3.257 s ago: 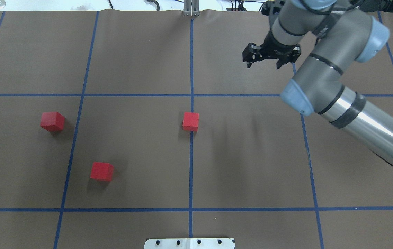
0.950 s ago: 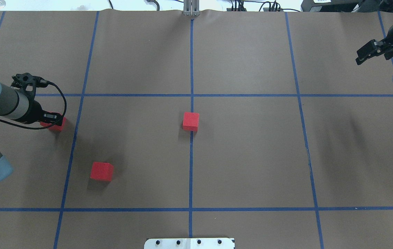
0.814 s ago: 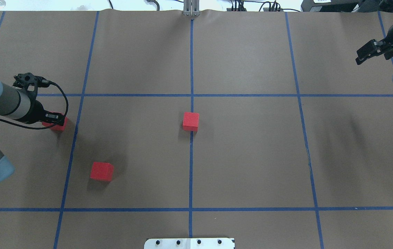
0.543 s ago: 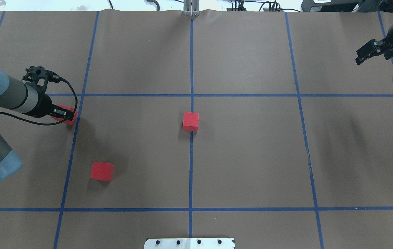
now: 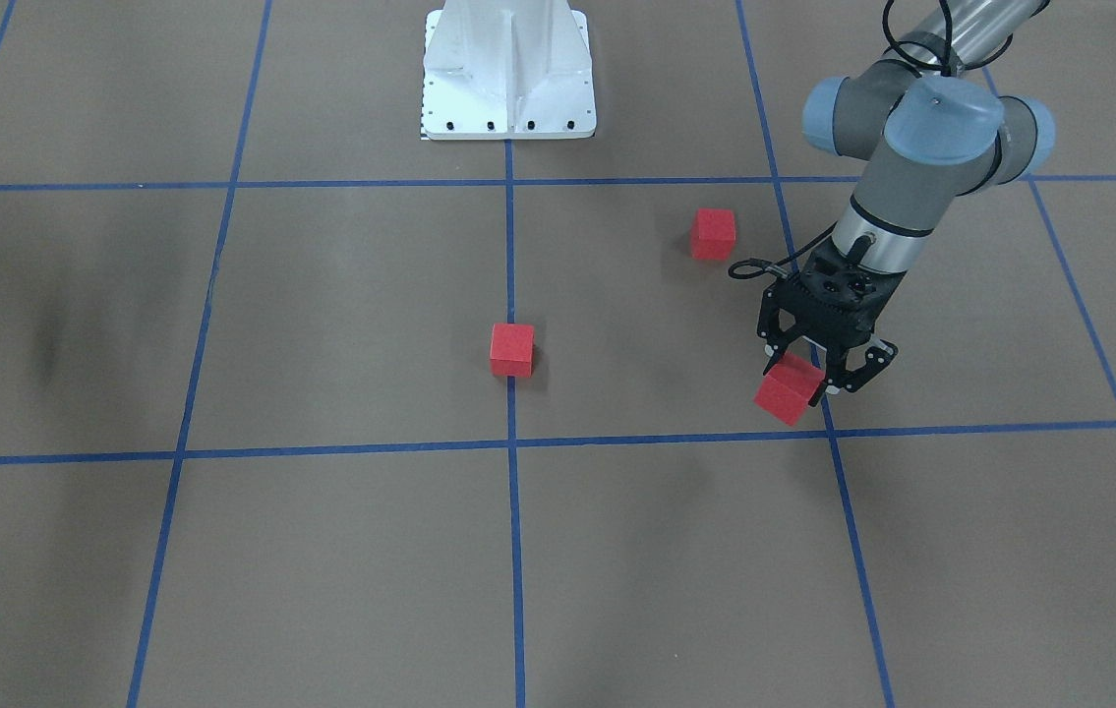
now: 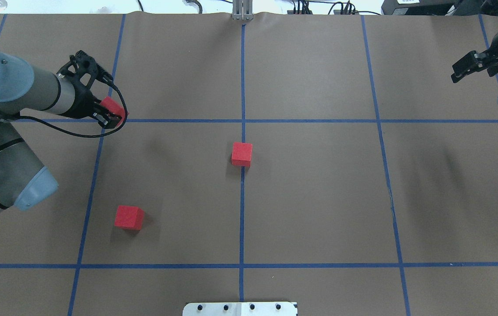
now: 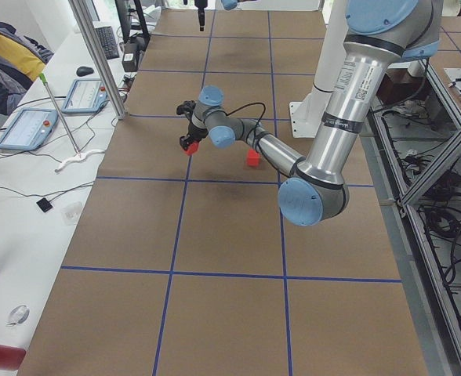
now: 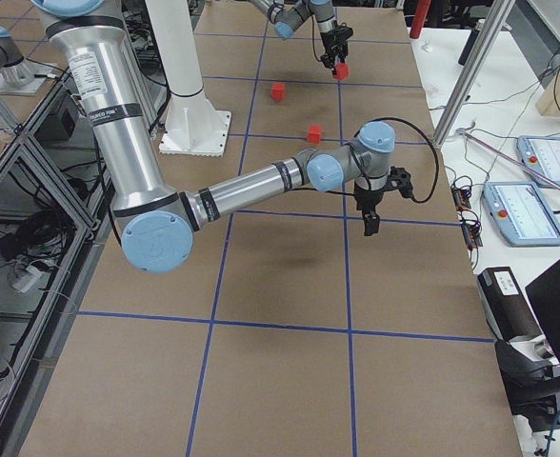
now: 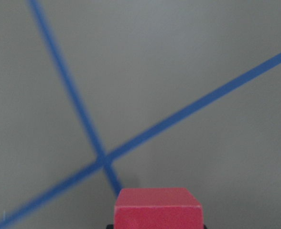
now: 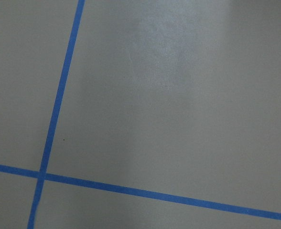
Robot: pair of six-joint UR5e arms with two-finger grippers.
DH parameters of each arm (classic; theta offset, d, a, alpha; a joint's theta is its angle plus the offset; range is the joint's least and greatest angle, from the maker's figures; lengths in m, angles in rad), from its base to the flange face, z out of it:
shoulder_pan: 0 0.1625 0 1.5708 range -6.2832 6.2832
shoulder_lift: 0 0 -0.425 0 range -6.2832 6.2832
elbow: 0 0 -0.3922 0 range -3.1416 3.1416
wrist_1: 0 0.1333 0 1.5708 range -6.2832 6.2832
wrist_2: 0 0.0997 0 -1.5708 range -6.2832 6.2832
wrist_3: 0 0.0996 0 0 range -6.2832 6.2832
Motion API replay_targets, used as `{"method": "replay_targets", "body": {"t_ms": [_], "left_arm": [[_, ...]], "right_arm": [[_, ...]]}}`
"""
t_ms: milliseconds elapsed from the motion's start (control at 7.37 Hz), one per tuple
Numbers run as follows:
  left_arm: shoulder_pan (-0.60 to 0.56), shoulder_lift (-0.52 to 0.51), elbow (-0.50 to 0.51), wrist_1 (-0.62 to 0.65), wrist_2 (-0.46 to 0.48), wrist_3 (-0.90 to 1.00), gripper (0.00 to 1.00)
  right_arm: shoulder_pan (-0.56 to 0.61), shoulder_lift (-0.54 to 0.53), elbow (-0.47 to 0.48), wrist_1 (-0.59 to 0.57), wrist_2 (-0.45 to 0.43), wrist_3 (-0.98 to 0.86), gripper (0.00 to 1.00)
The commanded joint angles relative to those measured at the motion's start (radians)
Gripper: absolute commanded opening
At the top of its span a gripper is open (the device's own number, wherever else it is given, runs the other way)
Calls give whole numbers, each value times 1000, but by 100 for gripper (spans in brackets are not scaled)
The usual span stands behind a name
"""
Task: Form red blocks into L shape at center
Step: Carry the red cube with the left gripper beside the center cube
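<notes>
Shows a brown table w/ a blue tape grid, from several angles. Grips one red block in the left gripper, fingers clamped on two opposite faces, lifted toward the table's left end, above a tape crossing. Has a second block resting mid-table on the middle tape line, approx. halfway between robot-side edge and far edge. Has the third block left of middle, nearer the robot-side edge. Holds the right gripper near the far right corner, fingers apparently spread, nothing in them.

Looks like a carry toward the second block, w/ two blocks left to place.

To do it well:
- Keep the load high enough to clear the table en route.
- Turn the wrist to square the faces w/ the tape; seems turned off-grid in the front view.
- Come down just beside the second block, face to face, w/o nudging it.
- Open only after setting it flat.
- Pick a side leaving room for the third block to finish the L.

View differences:
- Front: shows both fingers on the block, plus its turned angle; overhead hides part of the block and one finger behind the wrist.
- Left-end cam: suggests a gap under the block, hard to read from overhead.
- Left wrist cam: gives only the block's top and the tape crossing below; no other blocks.
- Right wrist cam: gives bare table and tape only.
</notes>
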Motion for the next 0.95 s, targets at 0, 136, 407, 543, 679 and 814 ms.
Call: {"method": "replay_targets", "body": {"t_ms": [0, 136, 407, 543, 679, 814], "left_arm": [[47, -13, -23, 9, 59, 0, 0], [81, -16, -19, 21, 65, 17, 0], [107, -66, -14, 23, -20, 194, 0], [103, -91, -8, 68, -151, 254, 0], [94, -135, 12, 143, -190, 456, 0], [77, -207, 44, 247, -200, 740, 0]], "right_arm": [[0, -21, 0, 6, 1, -4, 99], [2, -38, -3, 38, 1, -3, 99], [8, -55, -2, 49, 1, -3, 99], [9, -63, 0, 49, 2, -3, 99], [9, -67, 0, 51, 2, -1, 99], [11, -69, 1, 51, 2, -1, 99]]}}
